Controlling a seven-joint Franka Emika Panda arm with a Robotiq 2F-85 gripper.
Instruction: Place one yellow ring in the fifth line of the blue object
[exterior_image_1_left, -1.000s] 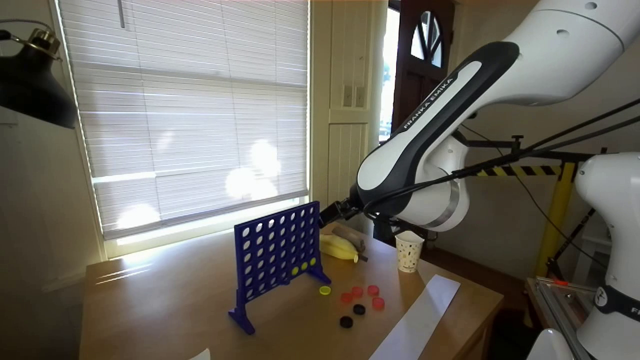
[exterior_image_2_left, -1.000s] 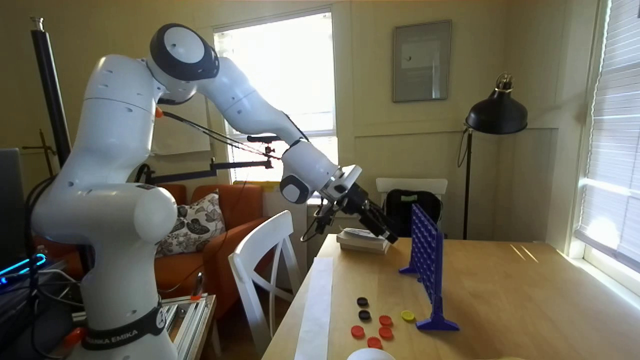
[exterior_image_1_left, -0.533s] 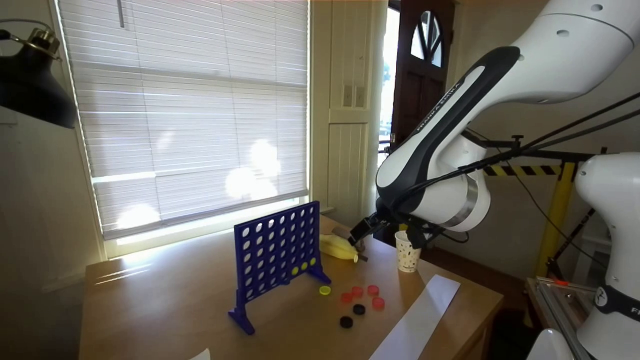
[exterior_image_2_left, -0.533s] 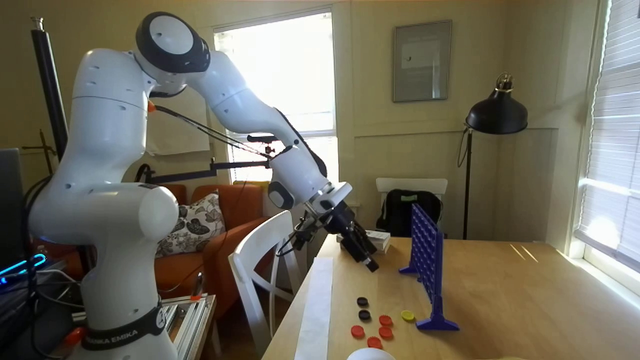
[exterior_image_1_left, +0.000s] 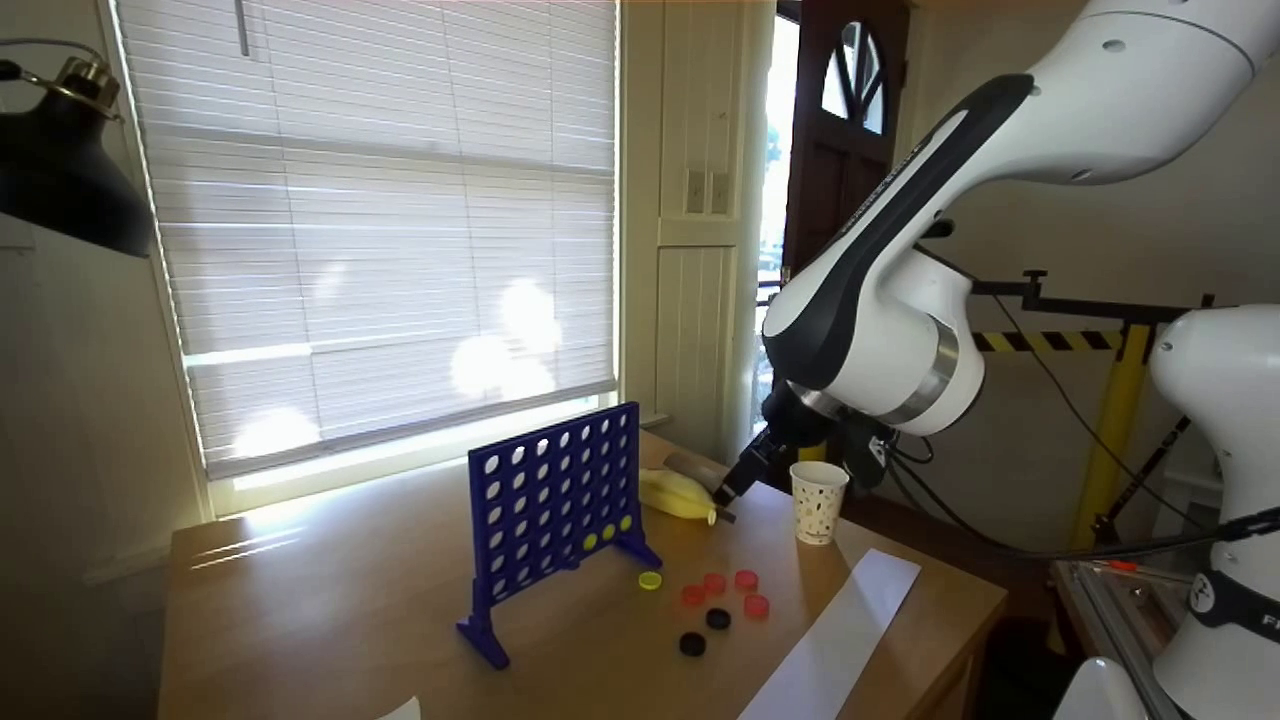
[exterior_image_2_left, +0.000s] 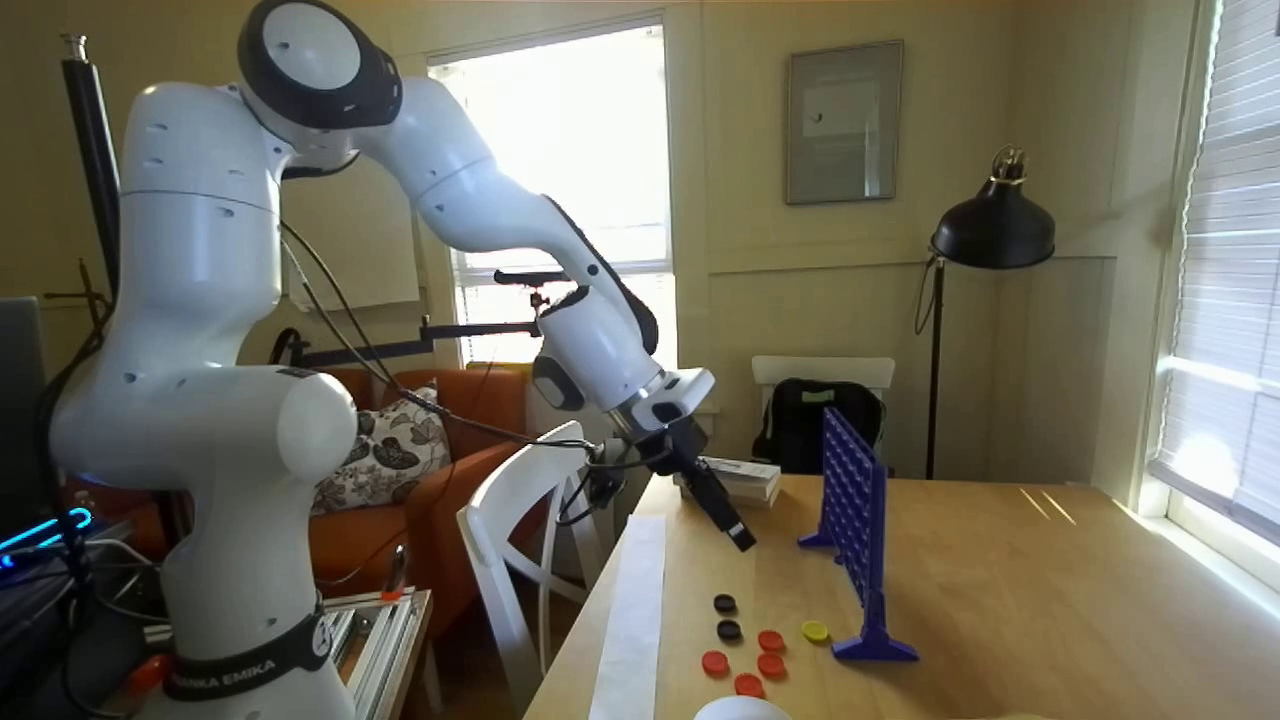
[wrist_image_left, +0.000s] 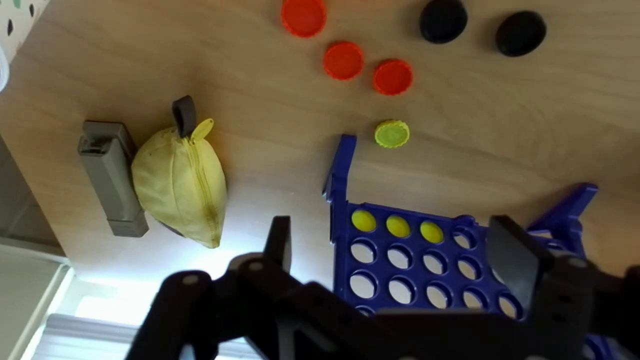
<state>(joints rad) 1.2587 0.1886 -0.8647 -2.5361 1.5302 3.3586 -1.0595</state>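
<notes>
Yellow ring (wrist_image_left: 392, 134): lime-tinged yellow
Blue object (exterior_image_1_left: 556, 492): deep blue, leaning violet
Slotted tokens (wrist_image_left: 398, 226): yellow
Red tokens (wrist_image_left: 343, 60): bright orange-red
Black tokens (wrist_image_left: 443, 21): solid black
Pouch (wrist_image_left: 177, 185): pale yellow, dark grey-brown loop (wrist_image_left: 185, 116)
Stapler-like thing (wrist_image_left: 112, 180): grey-brown
Cup (exterior_image_1_left: 818, 510): cream, speckled with tan and dark flecks
Long strip (exterior_image_2_left: 632, 610): plain white
Worktop (exterior_image_2_left: 1000, 580): pale tan, faint wood grain
Arm (exterior_image_1_left: 890, 318): white with charcoal panels (exterior_image_1_left: 832, 338)
Gripper (wrist_image_left: 391, 237): black
Cushion (exterior_image_2_left: 390, 450): off-white with dark leaf print
Armchair (exterior_image_2_left: 440, 520): rusty orange
Cross-backed chair (exterior_image_2_left: 510, 482): white
Lamp (exterior_image_1_left: 65, 175): black, brass-coloured fitting (exterior_image_1_left: 90, 82)
Barrier bar (exterior_image_1_left: 1045, 342): slanting yellow and black stripes
</notes>
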